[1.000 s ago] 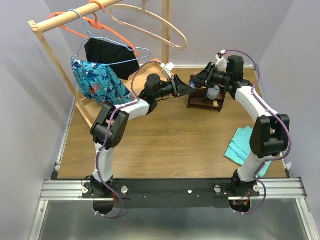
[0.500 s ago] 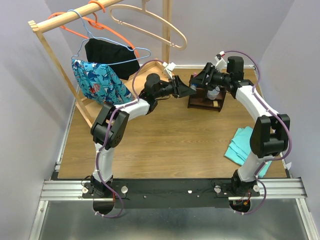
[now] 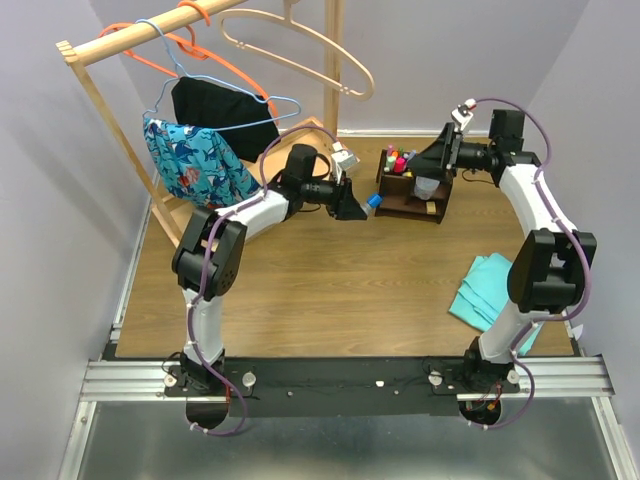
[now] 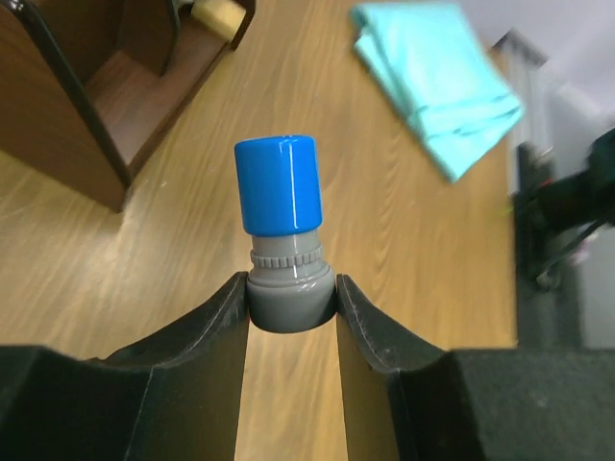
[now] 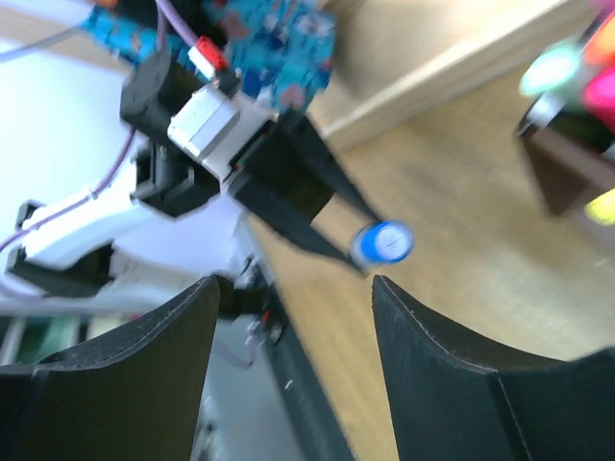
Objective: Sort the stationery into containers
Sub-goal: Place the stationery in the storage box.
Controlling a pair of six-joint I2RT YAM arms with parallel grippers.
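Main thing in play: a stubby grey marker with a bright blue cap (image 4: 277, 182). The left gripper (image 3: 352, 203) has it pinched, jaws narrow on the grey barrel just under the cap, with the cap poking out ahead. In the overhead view it sits about mid-frame, just left of the dark brown wooden desk organizer (image 3: 400, 207). The cap end is very near that left wall, though I can't tell if it touches. It looks held up off the wooden table (image 3: 330, 290).

In the left wrist view the organizer fills the upper left corner. A tan eraser block (image 4: 219, 12) lies in its low front tray. Overhead, a bunch of pens with pink, green and orange caps (image 3: 398, 160) stands upright in the tall back slot.

The right gripper (image 5: 288, 307) hangs by the organizer's right side, upper right of the overhead frame. Its fingers are spread wide with nothing between them, and its camera looks straight across at the blue cap.

My read is that this is the handover step for this marker, and it seems late in the sort, since I can't spot any loose stationery on the table. The next move calls for bringing the open right gripper to the blue cap, closing it there, then letting go with the left. Both arms are crowding one small box, so the right one wants to come in carefully for the marker. The folded teal cloth (image 3: 490, 285) at lower right isn't part of this.
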